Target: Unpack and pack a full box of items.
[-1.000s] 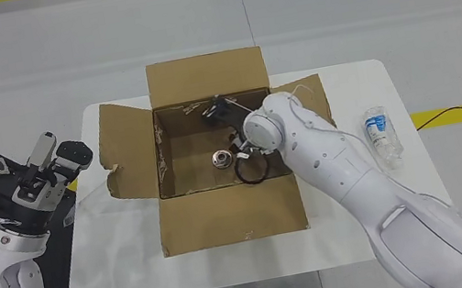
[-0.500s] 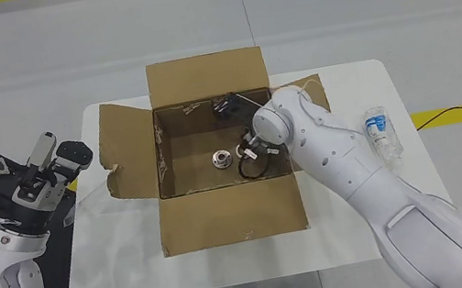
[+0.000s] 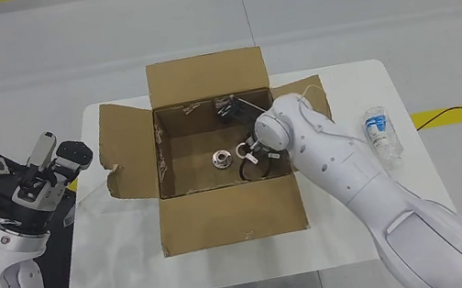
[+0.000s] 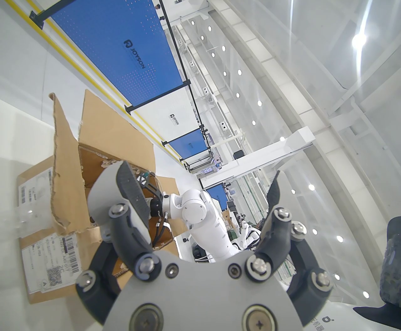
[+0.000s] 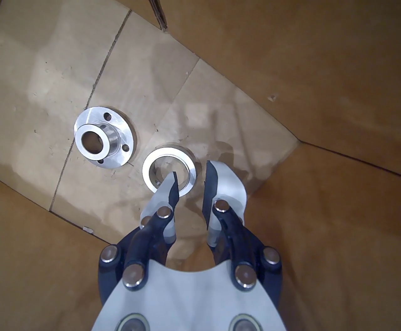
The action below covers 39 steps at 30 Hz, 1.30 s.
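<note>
With the clear plastic bottle [image 3: 381, 138] out of the brown cardboard box [image 3: 229, 214], you had your right gripper [image 5: 191, 183], half-open, astride the silver metal ring [image 5: 146, 170], the flanged metal hub [image 5: 116, 143] left.

Grey floor [image 3: 10, 52] with yellow lines [image 3: 454, 113], blue panels [image 4: 141, 53], ceiling lights [image 4: 358, 39].

Top view: the white right arm [image 3: 325, 151] covers the right inner side of the open brown cardboard box [image 3: 229, 214]. Right wrist view: a finger [image 5: 163, 194] of the right gripper [image 5: 191, 168] overlaps the near rim of the plain silver metal ring [image 5: 169, 152]; contact cannot be told.
</note>
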### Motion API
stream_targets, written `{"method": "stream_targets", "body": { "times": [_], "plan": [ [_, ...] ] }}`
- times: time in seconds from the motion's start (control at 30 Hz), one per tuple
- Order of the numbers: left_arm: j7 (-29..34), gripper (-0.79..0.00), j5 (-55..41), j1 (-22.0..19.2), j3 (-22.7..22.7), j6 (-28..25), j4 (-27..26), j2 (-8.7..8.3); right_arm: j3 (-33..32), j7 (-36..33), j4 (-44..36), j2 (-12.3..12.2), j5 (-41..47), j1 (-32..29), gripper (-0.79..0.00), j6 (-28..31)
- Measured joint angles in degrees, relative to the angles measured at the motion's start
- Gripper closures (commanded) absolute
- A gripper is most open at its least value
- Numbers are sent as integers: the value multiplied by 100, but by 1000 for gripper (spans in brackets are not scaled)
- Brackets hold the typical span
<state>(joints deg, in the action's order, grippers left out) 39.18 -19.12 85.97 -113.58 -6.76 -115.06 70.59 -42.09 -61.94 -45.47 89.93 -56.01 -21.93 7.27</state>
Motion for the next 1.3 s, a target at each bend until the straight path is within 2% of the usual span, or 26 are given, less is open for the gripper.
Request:
{"method": "stream_targets", "body": {
  "times": [0.37,0.43,0.47,0.57,0.67,0.87,1.07,1.3],
  "plan": [
    [0,-785,0,0,0,0,0,0,160,79,341,148,-113,72,-231,-53],
    [0,-785,0,0,0,0,0,0,176,67,412,174,-106,93,-206,-29],
    [0,-785,0,0,0,0,0,0,181,66,438,185,-103,103,-139,-21],
    [0,-785,0,0,0,0,0,0,185,79,517,218,-83,132,-89,-1],
    [0,-785,0,0,0,0,0,0,182,108,571,245,-69,158,-3,22],
    [0,-785,0,0,0,0,0,0,43,188,467,244,73,212,0,167],
    [0,-785,0,0,0,0,0,0,-257,23,-224,133,347,86,0,507],
    [0,-785,0,0,0,0,0,0,-928,-400,-2042,-171,765,-582,0,987]
  ]
}}
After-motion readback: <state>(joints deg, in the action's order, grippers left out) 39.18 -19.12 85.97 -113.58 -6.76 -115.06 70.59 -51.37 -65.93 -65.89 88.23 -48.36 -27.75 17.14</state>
